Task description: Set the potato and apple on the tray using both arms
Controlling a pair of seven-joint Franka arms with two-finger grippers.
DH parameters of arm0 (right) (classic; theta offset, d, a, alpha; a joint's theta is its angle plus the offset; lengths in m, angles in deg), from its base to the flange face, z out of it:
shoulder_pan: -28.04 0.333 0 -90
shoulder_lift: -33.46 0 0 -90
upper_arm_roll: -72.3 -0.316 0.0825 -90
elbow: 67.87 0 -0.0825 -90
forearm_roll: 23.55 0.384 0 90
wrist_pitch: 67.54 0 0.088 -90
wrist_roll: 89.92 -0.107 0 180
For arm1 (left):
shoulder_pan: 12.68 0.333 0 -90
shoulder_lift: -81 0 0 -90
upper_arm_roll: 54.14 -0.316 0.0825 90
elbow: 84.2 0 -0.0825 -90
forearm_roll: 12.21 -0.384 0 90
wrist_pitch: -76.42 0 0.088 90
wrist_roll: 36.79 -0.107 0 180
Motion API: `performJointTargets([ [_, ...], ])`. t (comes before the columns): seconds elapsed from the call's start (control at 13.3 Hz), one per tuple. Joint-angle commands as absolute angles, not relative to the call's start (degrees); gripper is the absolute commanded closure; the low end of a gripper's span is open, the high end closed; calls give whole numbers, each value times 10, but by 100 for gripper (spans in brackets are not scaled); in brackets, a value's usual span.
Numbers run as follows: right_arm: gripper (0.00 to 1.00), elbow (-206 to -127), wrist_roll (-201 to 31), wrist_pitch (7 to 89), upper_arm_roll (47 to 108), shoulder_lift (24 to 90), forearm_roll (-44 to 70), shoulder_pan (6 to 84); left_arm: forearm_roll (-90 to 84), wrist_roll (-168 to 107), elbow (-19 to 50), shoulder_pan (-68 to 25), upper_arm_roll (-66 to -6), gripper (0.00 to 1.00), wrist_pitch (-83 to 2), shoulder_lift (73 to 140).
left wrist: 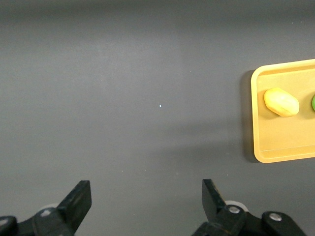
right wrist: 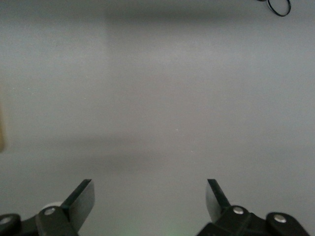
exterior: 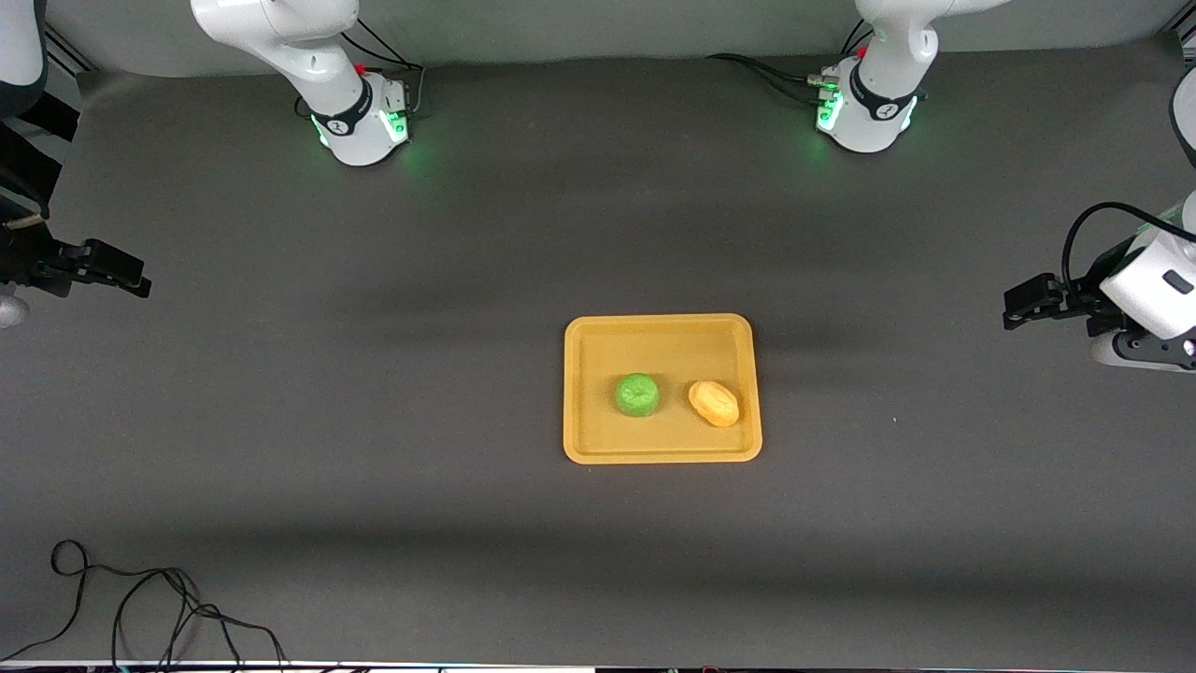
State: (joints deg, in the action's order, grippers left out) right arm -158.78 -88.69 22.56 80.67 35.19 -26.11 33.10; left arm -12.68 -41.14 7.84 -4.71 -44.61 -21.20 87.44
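Observation:
The yellow-orange tray (exterior: 579,393) lies in the middle of the table. The green apple (exterior: 637,394) and the yellow-orange potato (exterior: 714,403) both rest on it, side by side, the potato toward the left arm's end. The left wrist view shows the tray (left wrist: 261,142), the potato (left wrist: 281,102) and a sliver of the apple (left wrist: 313,102). My left gripper (exterior: 1014,308) is open and empty over bare table at the left arm's end; its jaws (left wrist: 146,196) stand wide apart. My right gripper (exterior: 135,279) is open and empty over the right arm's end, also seen in its wrist view (right wrist: 149,196).
A black cable (exterior: 140,608) lies looped on the table near the front camera at the right arm's end; it also shows in the right wrist view (right wrist: 278,6). The two arm bases (exterior: 360,117) (exterior: 864,112) stand along the table's edge farthest from the front camera.

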Motion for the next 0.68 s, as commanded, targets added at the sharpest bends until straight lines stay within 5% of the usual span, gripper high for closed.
performJointTargets([
  [0.0,0,-1589,-880,233,799,352,-253,326,-132,-411,82,-47,-446,0,-214,867],
  [0.6,0,-1589,-875,227,805,352,-214,324,-132,-434,83,-45,-449,0,-219,864],
])
